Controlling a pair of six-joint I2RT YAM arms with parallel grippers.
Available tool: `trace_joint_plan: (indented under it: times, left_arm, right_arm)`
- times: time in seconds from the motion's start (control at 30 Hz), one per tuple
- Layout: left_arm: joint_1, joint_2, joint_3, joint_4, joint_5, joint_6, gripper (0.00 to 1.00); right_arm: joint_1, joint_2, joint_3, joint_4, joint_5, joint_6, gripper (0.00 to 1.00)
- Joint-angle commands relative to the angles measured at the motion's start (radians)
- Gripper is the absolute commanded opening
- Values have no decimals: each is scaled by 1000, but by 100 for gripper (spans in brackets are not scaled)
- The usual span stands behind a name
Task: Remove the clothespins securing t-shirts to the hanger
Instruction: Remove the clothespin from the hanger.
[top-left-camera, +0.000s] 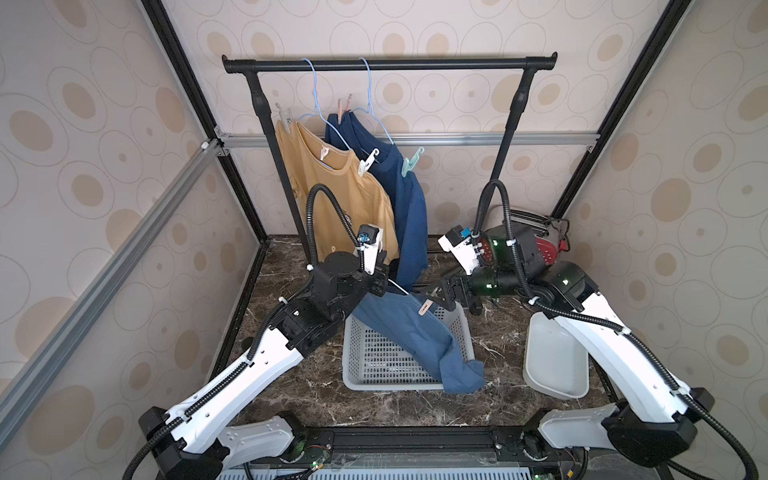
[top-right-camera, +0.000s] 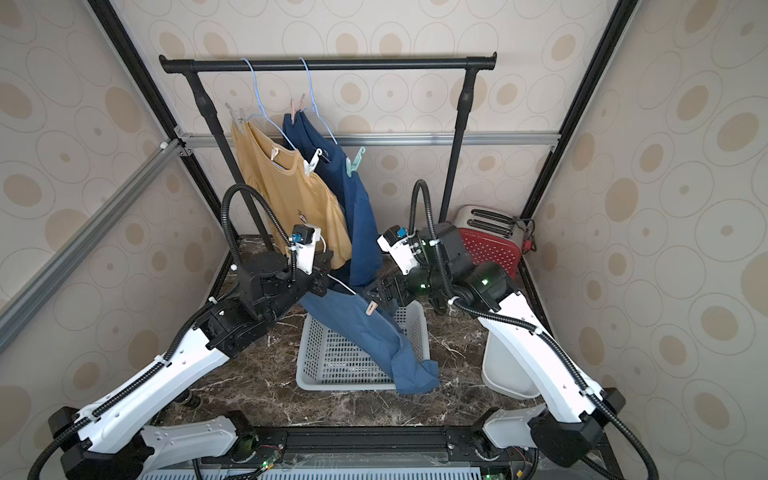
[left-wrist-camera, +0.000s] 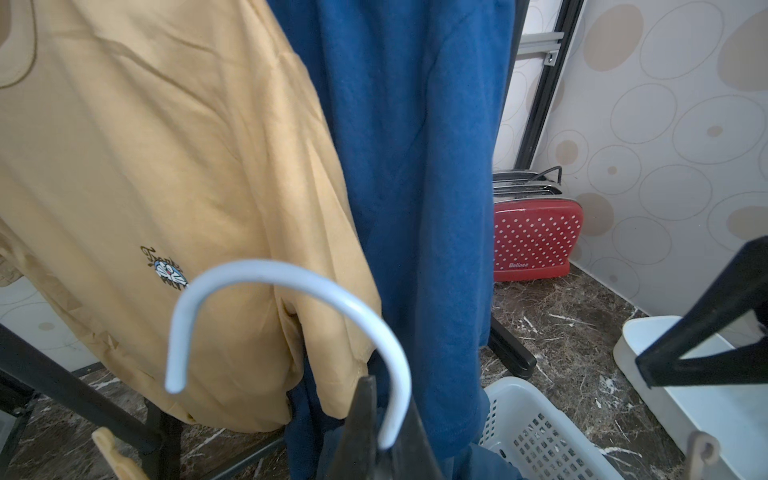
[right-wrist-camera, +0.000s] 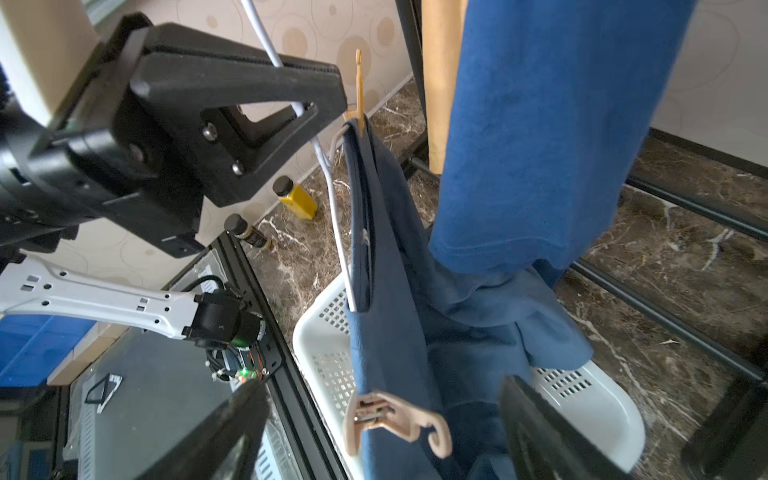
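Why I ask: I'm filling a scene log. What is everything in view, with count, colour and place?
rack: one, black, table's back.
hangers: three, pale blue; two on the rack, one in the left gripper.
t-shirts: three; mustard and dark blue hanging, lighter blue on the held hanger, draped over the basket.
clothespins: seven; grey, cream, white on mustard; pink, teal on dark blue; beige, yellow on lighter blue.
basket: one, white, table centre.
tub: one, white, partly under the right arm.
toaster: one, red dotted, back right corner.
bottles: two, yellow and dark, by the left arm.
left gripper: fingers shut on the hanger.
right gripper: fingers open, astride the beige clothespin.
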Motion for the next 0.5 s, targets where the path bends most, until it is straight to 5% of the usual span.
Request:
trace_joint_plan:
  times: [0.0,0.27,0.47]
  left_arm:
    - [7,2,13,72,-7,37,0]
    - [7,-3,8,75,-6,40,0]
    - [7,-3,8,72,-4,35,0]
  right_arm:
    - [4,62,76,-257,-7,-41,86]
    - [13,74,79,-231,-59,-50,63]
    - [32,70,59,-213,-48,-62,55]
